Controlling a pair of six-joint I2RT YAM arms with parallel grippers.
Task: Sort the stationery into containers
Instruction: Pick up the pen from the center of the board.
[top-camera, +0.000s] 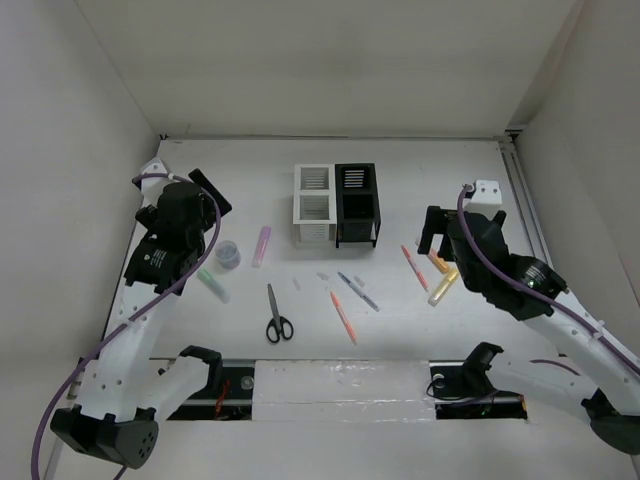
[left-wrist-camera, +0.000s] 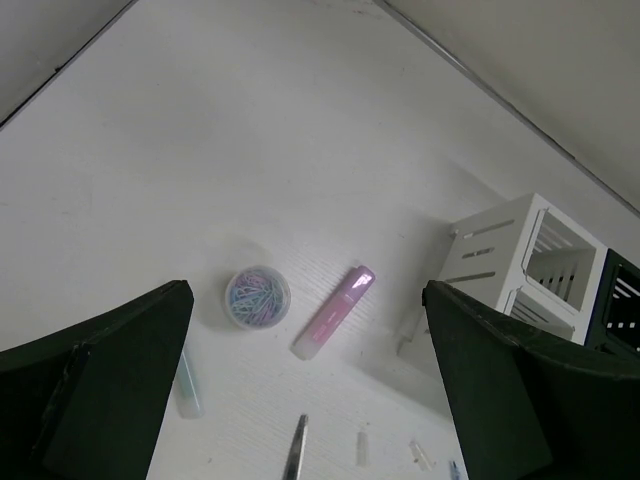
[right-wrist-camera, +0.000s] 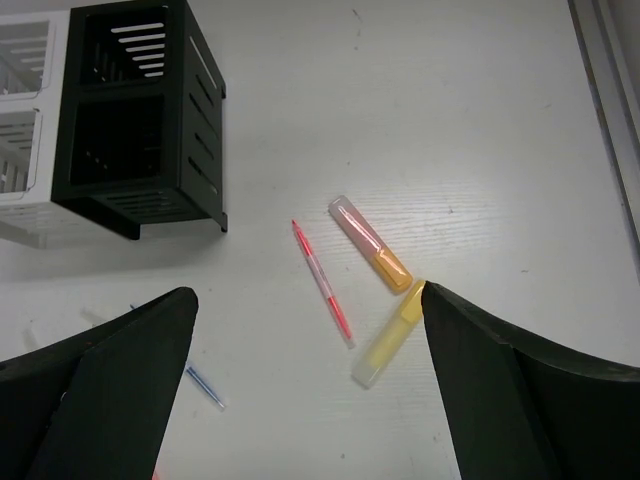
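As my left gripper (left-wrist-camera: 305, 300) and right gripper (right-wrist-camera: 308, 295) hang wide and empty, white desk (top-camera: 440, 190) ringed by pale walls (top-camera: 330, 60), scissors (top-camera: 277, 318), pink highlighter (top-camera: 262, 244) and pens (top-camera: 343, 316) strewn loose on it, white organizer (top-camera: 313, 205) touching black organizer (top-camera: 357, 205) toward the back.

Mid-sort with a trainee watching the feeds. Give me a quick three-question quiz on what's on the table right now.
1. True or false: the scissors lie on the table, outside both the white organizer and the black organizer.
2. In the left wrist view, which of these highlighters lies closest to the paper-clip tub? A. pink B. yellow C. orange
3. Fill in: the left gripper and the right gripper are both ____, holding nothing.
Key: 1 true; 2 A, the pink highlighter; 3 open.
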